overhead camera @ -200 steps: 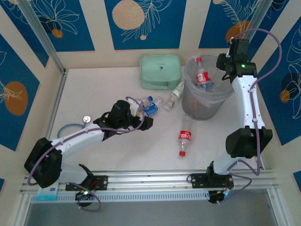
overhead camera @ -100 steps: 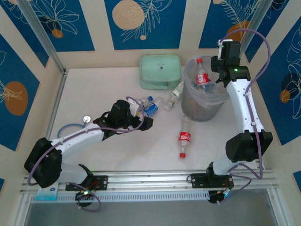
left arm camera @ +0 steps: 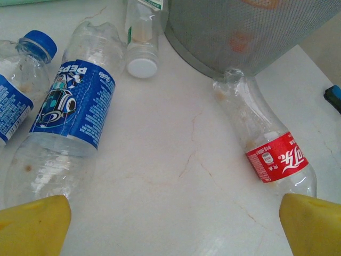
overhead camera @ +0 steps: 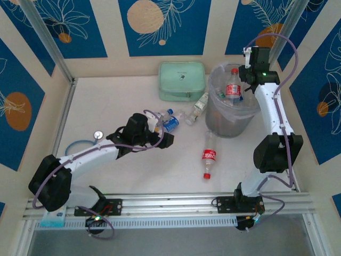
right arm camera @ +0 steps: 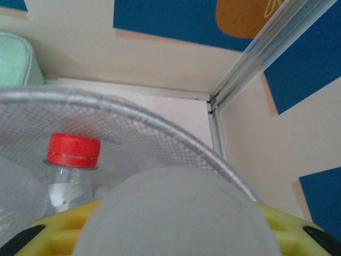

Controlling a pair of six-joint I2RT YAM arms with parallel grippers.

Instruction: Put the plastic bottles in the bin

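The right end effector (right arm camera: 176, 234), closed on a pale bottle (right arm camera: 176, 205), hung over the bin (overhead camera: 224, 121) near its right rim, so the drop looked straight down. The left end effector (left arm camera: 173, 226) stood open.

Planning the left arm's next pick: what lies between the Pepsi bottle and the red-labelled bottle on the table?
Bare white tabletop, in the left wrist view, between the Pepsi bottle and the red-labelled bottle.

bin (overhead camera: 230, 125): grey-white, transl., fine mesh
case (overhead camera: 182, 81): mint green
cola bottle (left arm camera: 277, 160): clear, red lbl, white text
Pepsi bottle (left arm camera: 69, 106): clear, blue lbl
held bottle (right arm camera: 176, 213): cloudy white
walls (overhead camera: 176, 32): blue/cream, orange dots, leaf print
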